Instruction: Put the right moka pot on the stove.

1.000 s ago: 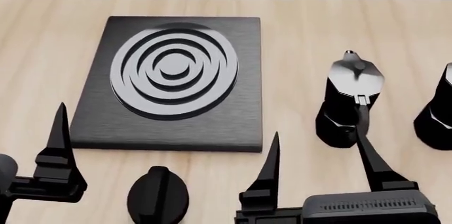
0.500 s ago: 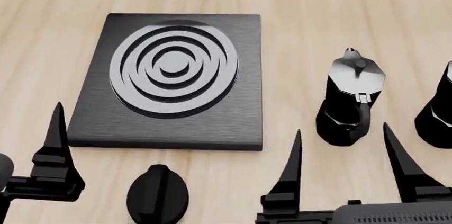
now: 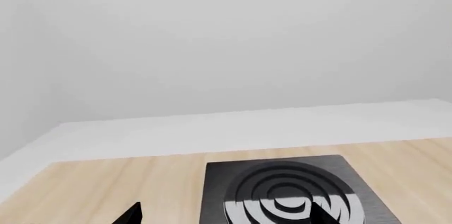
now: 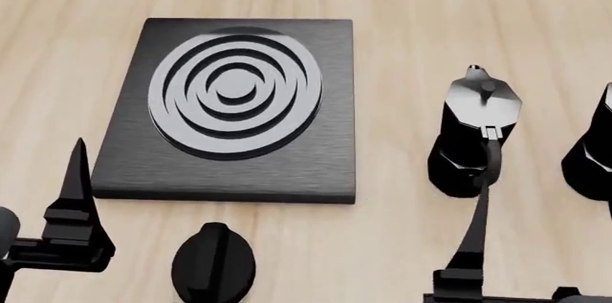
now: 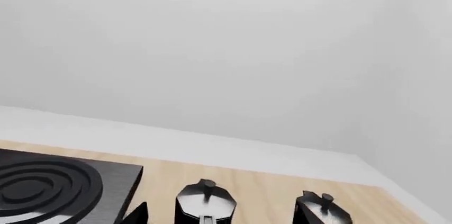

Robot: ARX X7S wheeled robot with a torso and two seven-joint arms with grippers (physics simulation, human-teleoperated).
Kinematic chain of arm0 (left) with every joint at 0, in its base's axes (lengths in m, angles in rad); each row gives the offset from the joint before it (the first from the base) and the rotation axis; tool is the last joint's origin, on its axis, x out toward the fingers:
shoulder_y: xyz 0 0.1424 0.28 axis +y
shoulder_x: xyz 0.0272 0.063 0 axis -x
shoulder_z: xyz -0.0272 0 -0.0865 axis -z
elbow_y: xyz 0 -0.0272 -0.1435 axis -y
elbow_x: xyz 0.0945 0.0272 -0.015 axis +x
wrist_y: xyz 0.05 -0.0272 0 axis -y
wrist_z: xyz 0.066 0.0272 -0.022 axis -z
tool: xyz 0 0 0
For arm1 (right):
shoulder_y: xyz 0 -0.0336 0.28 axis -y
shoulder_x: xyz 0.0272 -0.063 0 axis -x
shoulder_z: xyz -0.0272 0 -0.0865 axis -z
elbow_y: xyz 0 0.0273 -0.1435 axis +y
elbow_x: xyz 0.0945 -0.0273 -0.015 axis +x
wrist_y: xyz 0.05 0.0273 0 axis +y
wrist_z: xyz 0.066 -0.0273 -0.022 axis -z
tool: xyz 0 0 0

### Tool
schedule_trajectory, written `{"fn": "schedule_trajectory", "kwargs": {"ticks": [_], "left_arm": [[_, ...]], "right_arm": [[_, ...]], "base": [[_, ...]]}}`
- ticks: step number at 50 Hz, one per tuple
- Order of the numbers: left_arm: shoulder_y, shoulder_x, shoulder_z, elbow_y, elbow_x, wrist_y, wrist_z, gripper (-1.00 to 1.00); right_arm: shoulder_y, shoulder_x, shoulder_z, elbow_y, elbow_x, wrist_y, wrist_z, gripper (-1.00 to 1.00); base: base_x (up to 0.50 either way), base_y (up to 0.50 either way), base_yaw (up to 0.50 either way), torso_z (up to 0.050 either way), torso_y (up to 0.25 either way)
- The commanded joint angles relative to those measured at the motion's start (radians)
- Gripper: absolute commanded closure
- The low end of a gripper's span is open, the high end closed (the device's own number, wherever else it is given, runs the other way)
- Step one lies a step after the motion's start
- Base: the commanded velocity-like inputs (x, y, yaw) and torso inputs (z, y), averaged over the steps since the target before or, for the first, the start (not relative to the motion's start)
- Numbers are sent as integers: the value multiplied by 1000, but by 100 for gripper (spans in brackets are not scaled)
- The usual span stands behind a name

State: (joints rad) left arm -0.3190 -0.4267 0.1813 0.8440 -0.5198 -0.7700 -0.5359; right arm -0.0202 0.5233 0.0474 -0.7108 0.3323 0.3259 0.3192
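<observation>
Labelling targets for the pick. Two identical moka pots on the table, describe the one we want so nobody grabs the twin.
Start at the stove, the black square slab with grey burner rings on the wooden table. Two black faceted pots stand to its right. The right moka pot is the farther one, cut off by the head view's right edge; the second moka pot stands between it and the slab.

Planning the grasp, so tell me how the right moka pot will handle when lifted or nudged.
The right moka pot looks rigid, so probably won't flex in a grip. Its glossy faceted sides may slip. Upright and narrow-waisted, it could tip if pushed high.
</observation>
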Motion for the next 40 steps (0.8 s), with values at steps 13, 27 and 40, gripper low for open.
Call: {"fn": "schedule_trajectory", "kwargs": {"ticks": [13,27,40], "left_arm": [[-3,-4,-4,-3,-18,2,-4,-100],[-2,-7,1,-5,-16,7,-9,-100],[-7,-10,9,-9,-14,7,-15,-100]], "right_arm": [[-103,31,170,49,59,-47,-2,-100],[-150,40,250,109,89,-91,-32,-100],[-178,22,280,219,80,-188,-83,-100]], "base": [[0,0,0,0,0],[0,0,0,0,0],[0,0,0,0,0]]}}
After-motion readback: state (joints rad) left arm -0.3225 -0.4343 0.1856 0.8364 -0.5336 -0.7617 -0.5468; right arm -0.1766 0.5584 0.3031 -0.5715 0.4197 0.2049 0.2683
